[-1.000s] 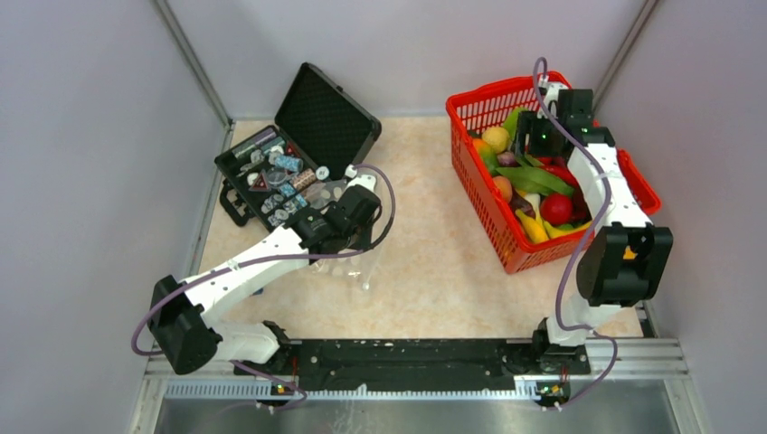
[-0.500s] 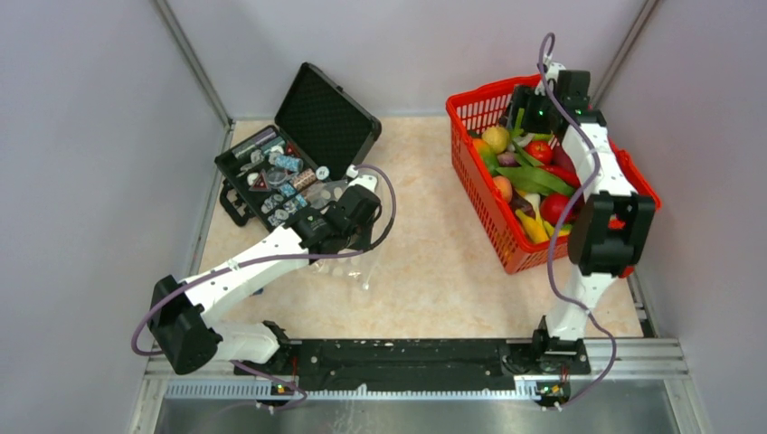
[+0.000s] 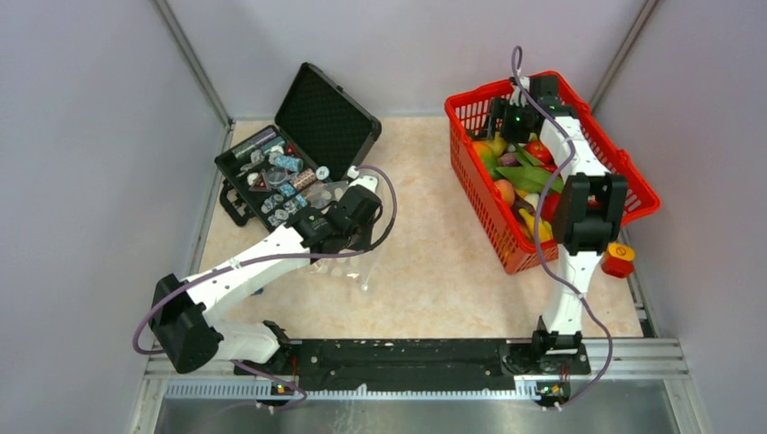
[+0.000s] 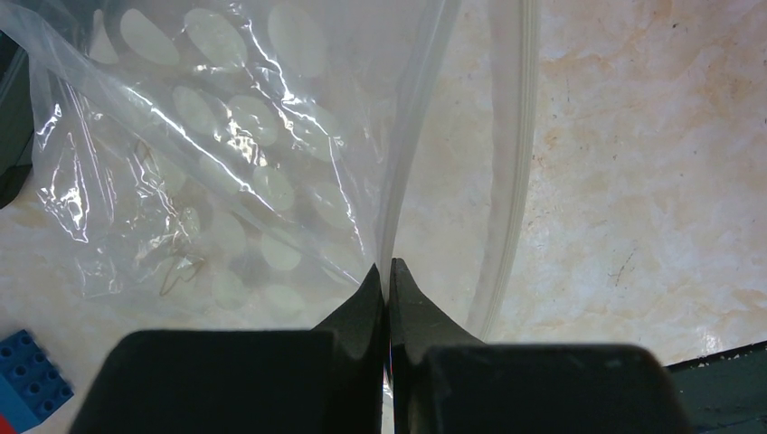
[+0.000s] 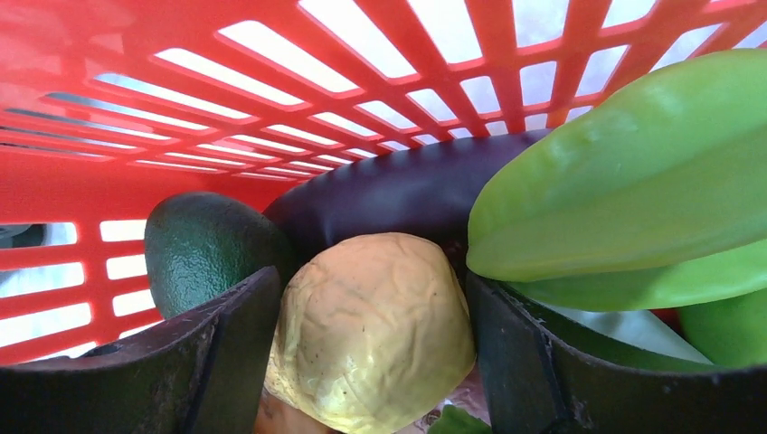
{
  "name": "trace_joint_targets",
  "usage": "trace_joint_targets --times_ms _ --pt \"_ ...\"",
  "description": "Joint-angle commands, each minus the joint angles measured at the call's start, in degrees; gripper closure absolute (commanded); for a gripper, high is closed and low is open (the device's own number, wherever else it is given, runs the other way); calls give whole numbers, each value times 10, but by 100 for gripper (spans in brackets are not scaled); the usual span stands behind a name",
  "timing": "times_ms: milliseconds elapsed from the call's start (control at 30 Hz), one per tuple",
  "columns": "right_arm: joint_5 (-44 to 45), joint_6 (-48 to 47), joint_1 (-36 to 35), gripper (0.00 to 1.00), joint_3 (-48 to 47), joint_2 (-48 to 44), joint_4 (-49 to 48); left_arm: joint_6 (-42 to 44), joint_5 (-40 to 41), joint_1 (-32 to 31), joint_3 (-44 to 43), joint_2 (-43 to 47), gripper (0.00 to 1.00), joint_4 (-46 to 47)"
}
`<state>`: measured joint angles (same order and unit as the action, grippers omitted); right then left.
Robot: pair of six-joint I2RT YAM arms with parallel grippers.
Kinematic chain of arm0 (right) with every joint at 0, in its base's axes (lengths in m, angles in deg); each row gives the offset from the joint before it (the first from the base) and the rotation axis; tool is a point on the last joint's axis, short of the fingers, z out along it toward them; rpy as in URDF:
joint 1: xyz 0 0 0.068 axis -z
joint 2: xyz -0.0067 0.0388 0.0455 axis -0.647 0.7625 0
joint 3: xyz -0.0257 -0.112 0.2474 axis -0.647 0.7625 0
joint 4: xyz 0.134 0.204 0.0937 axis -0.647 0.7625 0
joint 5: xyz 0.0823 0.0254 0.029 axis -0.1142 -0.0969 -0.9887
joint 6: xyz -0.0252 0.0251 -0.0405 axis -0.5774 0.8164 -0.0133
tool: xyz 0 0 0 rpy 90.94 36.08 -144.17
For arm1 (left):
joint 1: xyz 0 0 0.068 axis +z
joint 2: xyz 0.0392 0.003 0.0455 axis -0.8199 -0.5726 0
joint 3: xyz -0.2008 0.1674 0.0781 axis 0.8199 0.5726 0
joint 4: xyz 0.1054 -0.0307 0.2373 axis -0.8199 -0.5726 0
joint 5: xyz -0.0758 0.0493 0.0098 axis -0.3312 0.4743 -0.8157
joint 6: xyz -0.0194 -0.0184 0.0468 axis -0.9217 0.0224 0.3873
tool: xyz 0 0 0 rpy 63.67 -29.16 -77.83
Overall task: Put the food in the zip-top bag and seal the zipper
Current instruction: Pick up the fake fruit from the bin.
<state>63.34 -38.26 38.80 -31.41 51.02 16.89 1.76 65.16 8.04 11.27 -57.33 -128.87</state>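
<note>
- The left gripper [image 4: 387, 282] is pinching one lip of the zip-top bag [image 4: 208, 154], with its two fingers closed tight together and only the clear film between them.
- The bag is lying crinkled on the table [image 3: 434, 253], in the left half, just on the near side of the open black case [image 3: 326, 117] that is sitting toward the far left corner.
- The zipper [image 4: 517, 181] is standing apart: one whitish strip is running into the closed fingers, while the other is curving away to its right, so the mouth is gaping.
- A blue toy brick [image 4: 32, 366] is lying beside the bag.
- The right gripper [image 5: 371, 362] is reaching down into the far end of the red mesh basket [image 3: 470, 108], which is sitting at the far right corner of the table.
- Its fingers [image 5: 226, 348] are standing partly spread and closing around a pale yellow toy fruit [image 5: 371, 316], one finger touching each side.
- A dark green avocado [image 5: 203, 249], a purple eggplant [image 5: 398, 194] and a green ridged fruit [image 5: 633, 172] are crowding around it against the basket wall.
- The rest of the food [image 3: 525, 176] is lying piled in the basket, well apart from the bag.
</note>
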Motion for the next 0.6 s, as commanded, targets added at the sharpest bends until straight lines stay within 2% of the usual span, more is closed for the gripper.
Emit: trace_joint_targets --times_ms 0,200,300,433,500,567 --pt "-47 0 -8 26 0 -25 33 1 5 2 -9 11 100 4" --pt "-42 -21 -7 19 22 -60 45 -1 9 2 -4 18 100 5" --pt "-33 -35 -4 20 21 -49 72 -1 5 2 -2 19 100 5" --pt "-21 -9 -2 47 81 -82 2 -3 0 2 1 21 100 9" --pt "-4 4 0 67 99 -110 -32 -4 -1 2 1 23 100 9" --pt "14 22 5 71 119 -147 -75 -4 -2 2 2 26 100 10"
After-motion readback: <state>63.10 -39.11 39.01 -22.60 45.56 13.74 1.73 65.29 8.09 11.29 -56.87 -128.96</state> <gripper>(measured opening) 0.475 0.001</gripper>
